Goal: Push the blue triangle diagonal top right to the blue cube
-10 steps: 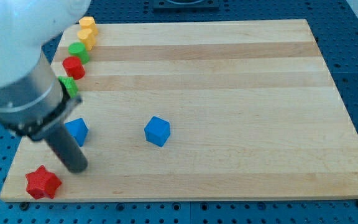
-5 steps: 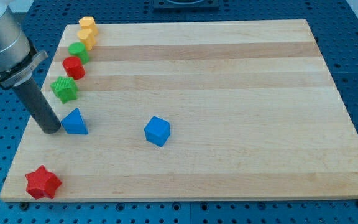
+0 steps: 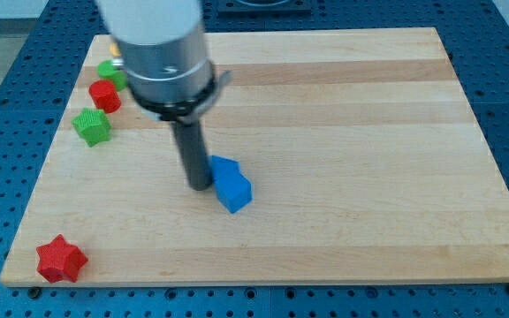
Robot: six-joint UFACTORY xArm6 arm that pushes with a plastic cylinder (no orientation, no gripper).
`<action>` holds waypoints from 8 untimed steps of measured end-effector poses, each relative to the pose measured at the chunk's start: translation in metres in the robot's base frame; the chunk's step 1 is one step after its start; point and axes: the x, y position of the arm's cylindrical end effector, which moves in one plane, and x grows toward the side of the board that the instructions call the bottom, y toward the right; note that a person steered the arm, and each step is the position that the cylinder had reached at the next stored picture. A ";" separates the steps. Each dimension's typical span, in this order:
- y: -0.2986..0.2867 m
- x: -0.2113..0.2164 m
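The blue triangle (image 3: 224, 166) lies near the middle of the wooden board (image 3: 369, 132), pressed against the upper left of the blue cube (image 3: 235, 193). The two blue blocks touch and read as one blue mass. My tip (image 3: 200, 186) rests on the board right at the left side of the blue triangle, touching or almost touching it. The dark rod rises straight from the tip to the grey arm body at the view's top.
A green star (image 3: 91, 126), a red block (image 3: 104, 94) and a green block (image 3: 109, 71) stand in a line along the board's left edge. A red star (image 3: 61, 259) sits at the bottom left corner. The arm hides the board just right of the top left corner.
My tip swept from the board's left side to the middle, pushing the blue triangle rightwards up against the blue cube. The cube shifted slightly right and down. The yellow blocks are now hidden by the arm.
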 end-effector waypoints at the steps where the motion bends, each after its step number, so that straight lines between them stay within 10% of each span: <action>1: 0.050 0.000; 8: 0.015 0.056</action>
